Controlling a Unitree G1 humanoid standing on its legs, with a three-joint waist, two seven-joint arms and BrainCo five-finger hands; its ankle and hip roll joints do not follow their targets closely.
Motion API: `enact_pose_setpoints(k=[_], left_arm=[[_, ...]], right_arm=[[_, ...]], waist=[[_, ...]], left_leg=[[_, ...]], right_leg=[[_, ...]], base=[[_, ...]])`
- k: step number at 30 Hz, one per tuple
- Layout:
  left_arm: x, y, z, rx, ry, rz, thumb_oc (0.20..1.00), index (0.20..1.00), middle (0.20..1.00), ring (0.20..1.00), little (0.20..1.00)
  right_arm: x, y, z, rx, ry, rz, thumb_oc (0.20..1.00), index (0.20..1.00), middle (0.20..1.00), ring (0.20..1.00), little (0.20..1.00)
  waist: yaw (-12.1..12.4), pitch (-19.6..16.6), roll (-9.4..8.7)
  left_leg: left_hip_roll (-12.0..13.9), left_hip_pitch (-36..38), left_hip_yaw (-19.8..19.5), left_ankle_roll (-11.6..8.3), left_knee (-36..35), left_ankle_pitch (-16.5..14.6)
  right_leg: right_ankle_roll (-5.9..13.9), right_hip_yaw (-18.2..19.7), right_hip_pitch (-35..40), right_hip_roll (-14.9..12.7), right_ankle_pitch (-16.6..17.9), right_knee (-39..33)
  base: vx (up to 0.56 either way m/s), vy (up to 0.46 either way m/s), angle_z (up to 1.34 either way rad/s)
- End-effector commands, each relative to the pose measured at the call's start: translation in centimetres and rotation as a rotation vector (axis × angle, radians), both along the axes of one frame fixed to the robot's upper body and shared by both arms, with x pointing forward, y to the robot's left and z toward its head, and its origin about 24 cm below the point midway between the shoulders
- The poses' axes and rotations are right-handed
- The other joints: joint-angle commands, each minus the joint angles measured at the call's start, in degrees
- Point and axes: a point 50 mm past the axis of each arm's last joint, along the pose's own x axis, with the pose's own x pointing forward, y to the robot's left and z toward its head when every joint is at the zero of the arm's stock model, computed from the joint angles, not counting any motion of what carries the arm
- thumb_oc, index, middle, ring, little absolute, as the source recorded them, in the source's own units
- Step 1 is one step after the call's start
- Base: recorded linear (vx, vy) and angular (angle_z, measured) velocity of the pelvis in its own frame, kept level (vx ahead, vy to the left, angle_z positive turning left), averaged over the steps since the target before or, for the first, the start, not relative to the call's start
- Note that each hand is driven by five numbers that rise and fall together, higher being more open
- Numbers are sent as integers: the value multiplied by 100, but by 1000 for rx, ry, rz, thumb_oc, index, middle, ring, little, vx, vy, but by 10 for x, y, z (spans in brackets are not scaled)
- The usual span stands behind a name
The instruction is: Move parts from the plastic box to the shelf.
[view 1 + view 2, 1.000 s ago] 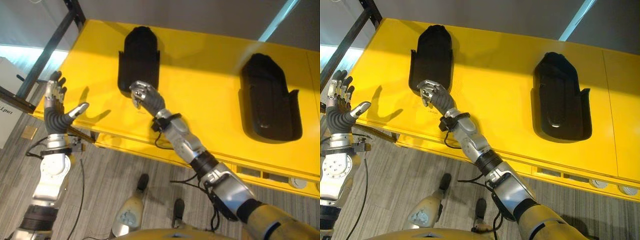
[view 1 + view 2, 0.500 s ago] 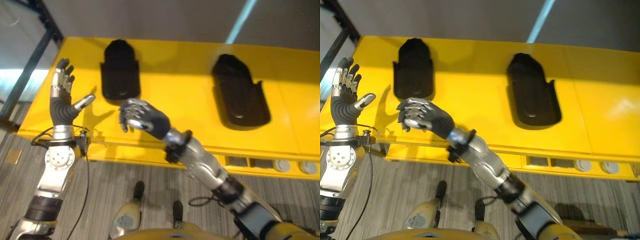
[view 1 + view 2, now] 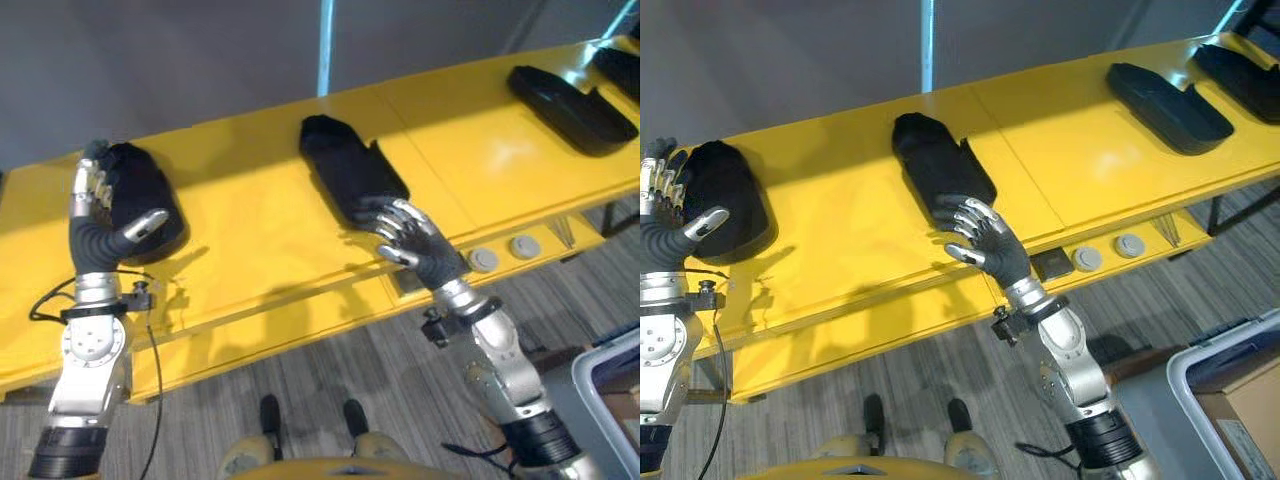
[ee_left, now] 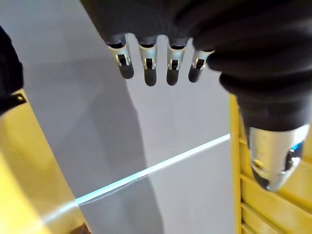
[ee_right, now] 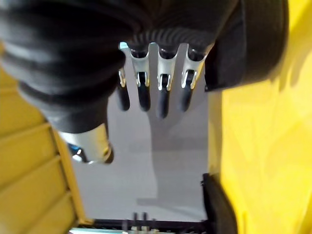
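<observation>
Grey wall rises behind a long yellow shelf (image 3: pixel 260 230) that runs across both eye views, with grey striped carpet (image 3: pixel 330 370) below it. Four black parts lie on the shelf top: one at the far left (image 3: pixel 140 195), one near the middle (image 3: pixel 345 170), and two toward the right end (image 3: pixel 570 95) (image 3: pixel 1250 70). The left hand (image 3: pixel 100 235) is raised beside the leftmost part, fingers straight and spread, holding nothing. The right hand (image 3: pixel 985 245) hovers over the near end of the middle part, fingers relaxed and apart, empty too. A grey plastic box (image 3: pixel 1225 385) sits on the floor at lower right, well apart from both hands
</observation>
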Motion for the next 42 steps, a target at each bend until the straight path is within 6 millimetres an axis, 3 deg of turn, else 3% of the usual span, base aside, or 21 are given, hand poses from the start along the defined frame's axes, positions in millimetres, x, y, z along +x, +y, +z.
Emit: enact_pose_setpoints(k=[1, 5, 6, 7, 8, 12, 19, 20, 30, 42], left_arm=[[3, 0, 8, 66, -30, -11, 1000, 1000, 1000, 1000, 1000], [6, -2, 8, 89, -24, -7, 1000, 1000, 1000, 1000, 1000], [6, -2, 7, 91, -22, -5, 1000, 1000, 1000, 1000, 1000], [6, 0, 5, 115, -6, 13, 1000, 1000, 1000, 1000, 1000], [6, 2, 4, 142, 6, 34, 1000, 1000, 1000, 1000, 1000], [0, 28, -2, 459, 123, 251, 1000, 1000, 1000, 1000, 1000], [-15, 54, -12, 669, 256, 393, 1000, 1000, 1000, 1000, 1000], [-22, 71, -14, 784, 326, 474, 1000, 1000, 1000, 1000, 1000], [-20, 92, -6, 939, 394, 565, 1000, 1000, 1000, 1000, 1000], [-9, 77, -18, 832, 375, 485, 1000, 1000, 1000, 1000, 1000]], right_arm=[[4, 9, 13, 42, -110, -25, 200, 200, 200, 200, 200], [4, 15, 10, 37, -94, 5, 200, 200, 200, 200, 200], [4, 18, 9, 44, -84, 23, 347, 347, 347, 347, 347], [3, 22, 8, 38, -78, 49, 780, 780, 780, 780, 780], [2, 24, 7, 28, -76, 59, 1000, 1000, 1000, 1000, 1000], [5, 26, 3, -103, -99, 24, 1000, 1000, 1000, 1000, 1000], [12, 21, -2, -168, -101, -77, 1000, 1000, 1000, 1000, 1000], [17, 14, -2, -183, -101, -137, 200, 200, 200, 200, 200], [23, -2, -5, -127, -73, -286, 200, 200, 200, 200, 200], [27, -10, -17, -130, -34, -406, 200, 200, 200, 200, 200]], waist=[[250, -321, -156], [233, -320, -129], [241, -319, -125], [263, -323, -123], [279, -328, -122], [433, -363, -93], [512, -386, -95], [572, -390, -84], [576, -333, -48], [574, -163, -28]], left_leg=[[40, 264, 50, -16, 792, -1387], [45, 287, 11, -28, 773, -1362], [46, 290, 3, -30, 769, -1356], [49, 295, -11, -32, 767, -1353], [49, 297, -18, -33, 766, -1352], [66, 315, -84, -44, 765, -1355], [86, 348, -105, -49, 752, -1361], [90, 358, -119, -54, 749, -1362], [109, 366, -125, -76, 771, -1364], [131, 293, -135, -94, 807, -1361]], right_leg=[[406, -246, -132, -211, -683, 511], [382, -270, -115, -201, -704, 523], [376, -282, -106, -201, -711, 523], [369, -297, -91, -204, -723, 522], [363, -309, -83, -205, -729, 522], [332, -430, 10, -207, -786, 523], [307, -503, 86, -205, -826, 512], [298, -526, 112, -208, -843, 511], [282, -604, 140, -196, -922, 579], [263, -607, 41, -162, -944, 635]], base=[[6, -33, -2], [5, -27, 3], [7, -42, 4], [9, -38, 4], [12, -46, 4], [21, -47, 12], [21, -31, 7], [28, -34, 8], [13, -18, 6], [1, -5, 1]])
